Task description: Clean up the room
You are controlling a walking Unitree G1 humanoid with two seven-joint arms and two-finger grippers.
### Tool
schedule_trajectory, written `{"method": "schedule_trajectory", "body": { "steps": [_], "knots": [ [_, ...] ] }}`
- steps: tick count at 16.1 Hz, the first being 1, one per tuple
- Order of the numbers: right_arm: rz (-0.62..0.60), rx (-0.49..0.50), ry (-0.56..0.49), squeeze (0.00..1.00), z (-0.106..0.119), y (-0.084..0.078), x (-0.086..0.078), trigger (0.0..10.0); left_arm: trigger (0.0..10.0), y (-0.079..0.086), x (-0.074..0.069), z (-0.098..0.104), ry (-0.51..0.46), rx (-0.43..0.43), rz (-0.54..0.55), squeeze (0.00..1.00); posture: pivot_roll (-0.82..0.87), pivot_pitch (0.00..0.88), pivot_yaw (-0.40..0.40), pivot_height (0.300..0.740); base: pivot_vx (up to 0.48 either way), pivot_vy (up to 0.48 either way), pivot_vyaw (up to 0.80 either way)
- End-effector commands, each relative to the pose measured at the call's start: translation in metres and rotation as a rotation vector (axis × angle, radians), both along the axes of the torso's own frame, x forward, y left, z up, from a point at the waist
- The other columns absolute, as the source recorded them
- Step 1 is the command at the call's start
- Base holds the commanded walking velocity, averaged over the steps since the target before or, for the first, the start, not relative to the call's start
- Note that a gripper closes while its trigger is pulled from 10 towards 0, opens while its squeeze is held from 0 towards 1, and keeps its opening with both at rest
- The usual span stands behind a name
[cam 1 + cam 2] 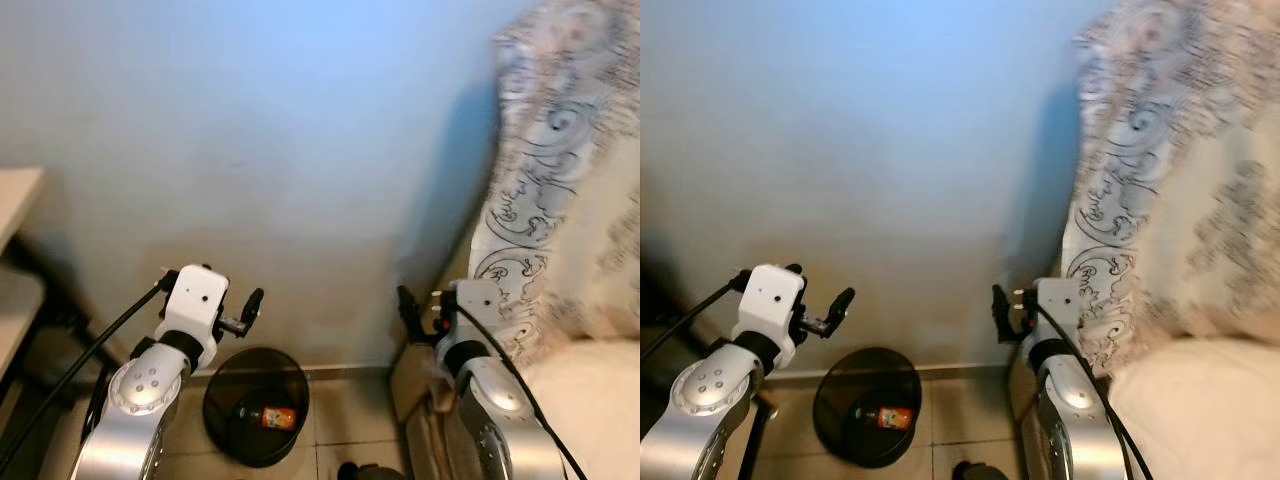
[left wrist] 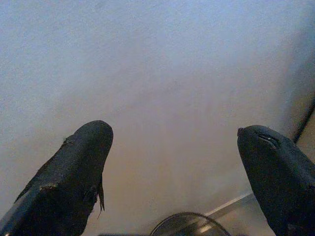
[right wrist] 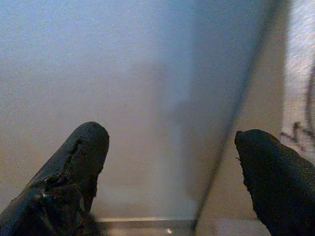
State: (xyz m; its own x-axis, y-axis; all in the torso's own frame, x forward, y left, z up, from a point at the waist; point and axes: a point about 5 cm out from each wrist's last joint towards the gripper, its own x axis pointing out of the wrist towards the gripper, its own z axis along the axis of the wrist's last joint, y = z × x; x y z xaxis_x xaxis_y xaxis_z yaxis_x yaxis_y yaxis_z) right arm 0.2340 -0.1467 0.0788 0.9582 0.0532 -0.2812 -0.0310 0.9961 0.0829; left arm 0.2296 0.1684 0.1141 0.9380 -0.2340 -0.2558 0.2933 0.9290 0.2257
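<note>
Above the bin (image 1: 256,405), a little toward the shelf side, hangs the left tool (image 2: 174,162). Its two black fingers (image 2: 74,177) are wide apart and hold nothing. They point at the plain blue wall (image 1: 280,150). The right tool (image 3: 170,167) hangs over on the curtain side of the bin, near the wall too. Its fingers are also apart and empty.

The bin is round and dark. It stands on the tiled floor (image 1: 345,410), right up against the wall. Inside it lies a small piece of trash (image 1: 278,417) with an orange and red label. It looks like a little bottle. It looks light and round, so it would likely be easy to grip around its body. It is already in the bin, so it seems that bit of the job is done.

Beside the bin, past the right tool, hangs a soft curtain (image 1: 560,170) with swirly marks. On the other side of the bin, part of a pale shelf (image 1: 15,205) peeks in.
</note>
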Motion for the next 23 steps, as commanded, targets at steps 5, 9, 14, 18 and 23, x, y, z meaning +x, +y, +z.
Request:
{"method": "schedule_trajectory", "body": {
  "steps": [5, 9, 14, 18, 23],
  "knots": [
    [-0.045, -0.036, 0.044, 1.0, -0.001, -0.009, -0.005, 10.0, 10.0, 0.001, 0.007, 0.003, 0.005, -0.008, -0.006, 0.0, -0.02, 0.0, 0.06, 0.74, 0.0, 0.0, -0.74],
    [-0.027, -0.135, 0.032, 1.0, 0.005, -0.012, -0.005, 10.0, 10.0, -0.003, 0.013, -0.001, 0.015, -0.044, 0.018, 0.0, -0.04, 0.0, 0.067, 0.74, 0.0, 0.0, -0.74],
    [-0.021, -0.153, 0.045, 1.0, 0.004, -0.015, -0.004, 10.0, 10.0, -0.007, 0.009, -0.005, 0.017, -0.046, 0.021, 0.0, -0.02, 0.0, 0.053, 0.74, 0.0, 0.0, -0.73],
    [-0.019, -0.185, 0.036, 1.0, 0.003, -0.013, -0.003, 10.0, 10.0, -0.007, 0.024, -0.005, 0.015, -0.047, 0.011, 0.0, -0.07, 0.0, 0.105, 0.74, 0.0, 0.0, -0.73],
    [0.023, -0.224, 0.083, 1.0, -0.007, -0.016, -0.003, 10.0, 10.0, 0.005, 0.017, -0.02, 0.049, -0.015, 0.102, 0.0, -0.04, 0.0, 0.04, 0.74, 0.0, 0.0, -0.71]
  ]
}}
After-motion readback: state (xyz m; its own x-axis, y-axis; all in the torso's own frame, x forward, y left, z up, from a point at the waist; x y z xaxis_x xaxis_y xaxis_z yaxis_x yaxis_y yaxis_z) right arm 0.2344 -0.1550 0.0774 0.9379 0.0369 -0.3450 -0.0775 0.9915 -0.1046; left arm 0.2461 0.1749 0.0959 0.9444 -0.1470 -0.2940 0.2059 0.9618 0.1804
